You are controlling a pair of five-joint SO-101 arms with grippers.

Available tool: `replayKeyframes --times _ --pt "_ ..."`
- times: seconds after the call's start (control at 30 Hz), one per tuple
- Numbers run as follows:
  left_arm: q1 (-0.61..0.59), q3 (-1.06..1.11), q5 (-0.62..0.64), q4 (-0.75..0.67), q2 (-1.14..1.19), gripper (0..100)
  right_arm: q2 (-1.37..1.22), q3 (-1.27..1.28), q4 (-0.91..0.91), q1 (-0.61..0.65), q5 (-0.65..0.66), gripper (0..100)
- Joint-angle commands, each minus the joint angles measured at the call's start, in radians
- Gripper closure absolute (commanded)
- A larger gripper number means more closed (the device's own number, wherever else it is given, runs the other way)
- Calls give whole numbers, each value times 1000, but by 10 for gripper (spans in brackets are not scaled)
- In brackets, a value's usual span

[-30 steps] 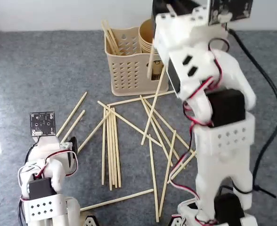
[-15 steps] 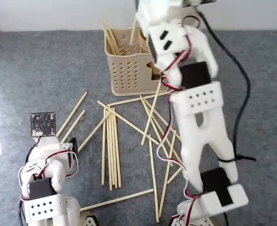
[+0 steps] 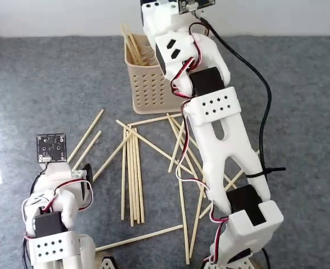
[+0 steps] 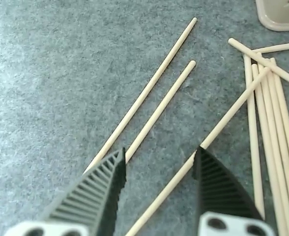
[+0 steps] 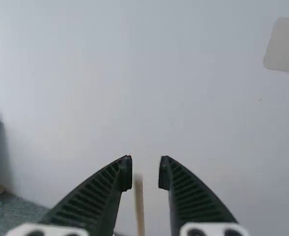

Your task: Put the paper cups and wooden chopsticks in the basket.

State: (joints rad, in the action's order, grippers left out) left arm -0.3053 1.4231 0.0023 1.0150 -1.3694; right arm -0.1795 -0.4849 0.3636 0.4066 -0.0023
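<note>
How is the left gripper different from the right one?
The left gripper has its jaws wide apart; the right gripper has them only narrowly apart. The left gripper hangs low over chopsticks lying on the mat; the right gripper faces a wall, with one chopstick between its jaws. Both have dark, ribbed jaws.

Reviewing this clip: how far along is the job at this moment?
Done: several standing chopsticks are in the basket. In hand: the right gripper is up over the basket, jaws slightly apart, with one chopstick showing between them; whether it is gripped is unclear. Left: many loose chopsticks lie on the table, and the left gripper hangs open above some. The cups cannot be judged.
</note>
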Motion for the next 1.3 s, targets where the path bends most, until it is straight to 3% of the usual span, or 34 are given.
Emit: replayKeyframes --times 0.0,0.27,0.77,1.0,1.27 --pt "0 -8 -9 -20 -15 786 42 -46 2 16 31 836" --pt "-5 -8 -9 -20 -15 786 202 -46 262 48 32 836" --pt "-5 2 -9 -20 -15 786 450 -46 1110 41 29 837" --pt "0 2 -9 -20 -15 786 470 -46 1417 41 -141 837" --pt "37 -77 -72 43 -8 785 555 232 1426 -88 -178 837"
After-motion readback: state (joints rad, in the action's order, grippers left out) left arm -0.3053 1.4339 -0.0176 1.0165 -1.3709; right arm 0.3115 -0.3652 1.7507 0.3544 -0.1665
